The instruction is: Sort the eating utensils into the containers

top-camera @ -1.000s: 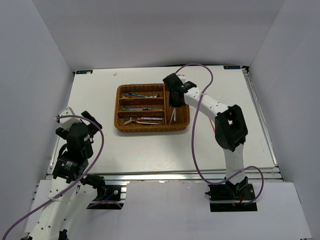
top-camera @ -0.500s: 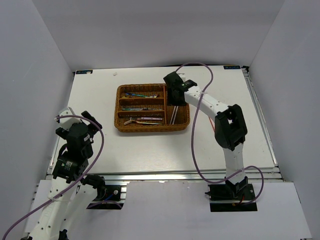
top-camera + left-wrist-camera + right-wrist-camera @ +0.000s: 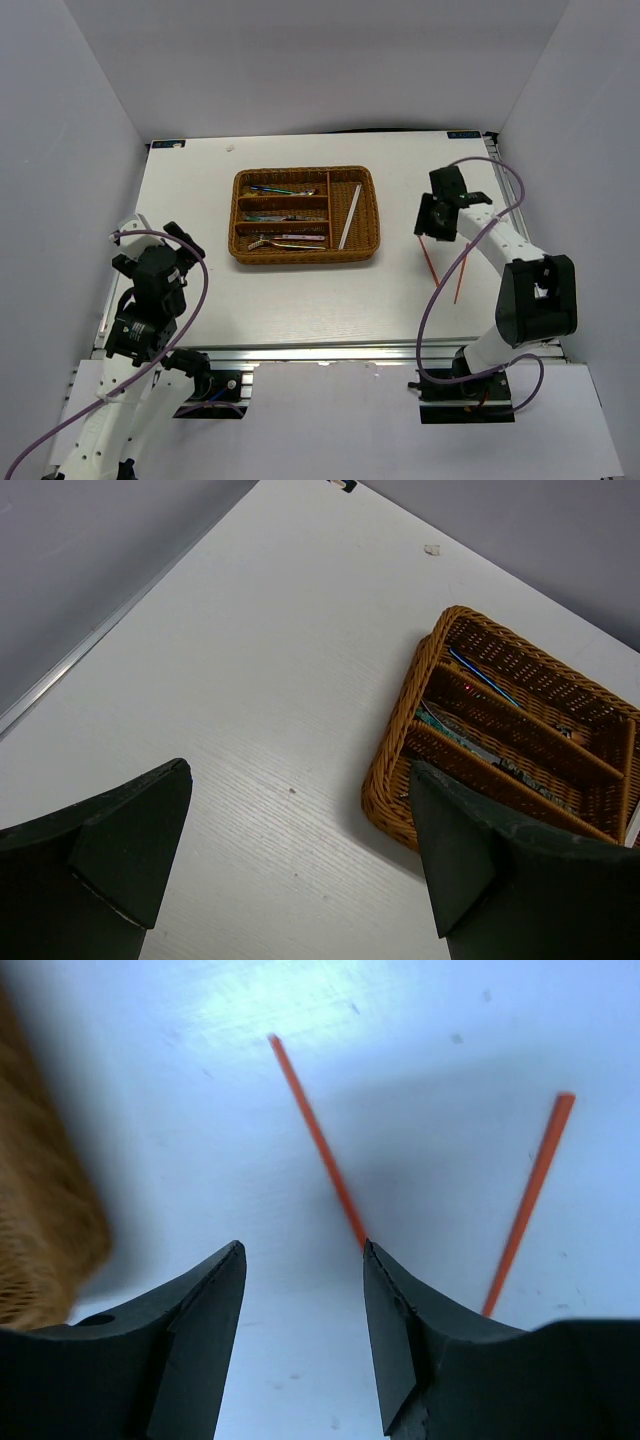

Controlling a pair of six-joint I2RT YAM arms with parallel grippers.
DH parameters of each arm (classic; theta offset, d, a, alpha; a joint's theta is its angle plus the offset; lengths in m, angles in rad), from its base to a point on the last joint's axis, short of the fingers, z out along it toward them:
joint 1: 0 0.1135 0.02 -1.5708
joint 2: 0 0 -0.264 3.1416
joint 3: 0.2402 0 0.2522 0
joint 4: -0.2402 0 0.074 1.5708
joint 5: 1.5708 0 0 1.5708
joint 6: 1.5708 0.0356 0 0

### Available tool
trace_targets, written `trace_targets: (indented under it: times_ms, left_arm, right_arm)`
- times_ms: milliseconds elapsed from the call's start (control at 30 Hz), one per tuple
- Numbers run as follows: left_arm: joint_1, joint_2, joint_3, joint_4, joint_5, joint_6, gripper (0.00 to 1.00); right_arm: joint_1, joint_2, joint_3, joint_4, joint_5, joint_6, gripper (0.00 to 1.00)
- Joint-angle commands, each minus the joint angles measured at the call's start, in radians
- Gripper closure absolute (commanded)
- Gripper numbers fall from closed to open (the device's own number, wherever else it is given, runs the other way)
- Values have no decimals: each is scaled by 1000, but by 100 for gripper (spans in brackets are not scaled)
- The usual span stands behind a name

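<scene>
The tray [image 3: 300, 257] is golden-brown woven wicker, and the chopstick [image 3: 349, 216] in its right slot is white. The left orange chopstick [image 3: 430, 264] and right orange chopstick [image 3: 463, 275] show bright against the white surface [image 3: 250, 290]. The left claw [image 3: 298, 780] and right claw [image 3: 303, 1255] are dark, near black.

Top view looks down from above and behind the bases, whole counter [image 3: 200, 200] in frame. Left wrist view peers forward from well back at the wicker tray [image 3: 385, 780], shared with the top view. Right wrist view sits close over the counter, orange chopsticks [image 3: 320, 1145] ahead.
</scene>
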Motion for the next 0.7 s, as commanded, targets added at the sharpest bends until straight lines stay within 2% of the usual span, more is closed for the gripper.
trace_targets:
  times_ms: [0,100,233,400,500,533,567,633,667]
  left_arm:
    - [5,3,-7,16,17,14,2]
    - [3,8,-7,16,20,14,2]
    - [3,11,-7,18,21,16,2]
    - [3,19,-5,16,28,16,2]
    - [3,11,-7,16,26,16,2]
    - [3,5,-7,16,25,16,2]
    - [3,5,-8,16,25,16,2]
    - [3,5,-7,16,25,14,2]
    - [3,6,-7,16,25,14,2]
  right_arm:
    - [-4,-5,-78,7,-43,-72,44]
    - [-6,39,-118,-38,35,-78,45]
    - [-9,27,-219,-13,107,-69,47]
    - [-13,44,-267,4,97,-58,48]
    - [-13,84,-275,16,48,-60,52]
    - [-13,95,-279,19,32,-60,54]
    - [-13,114,-288,22,23,-57,63]
    - [-13,128,-301,28,22,-49,72]
    - [-15,130,-318,36,14,-49,80]
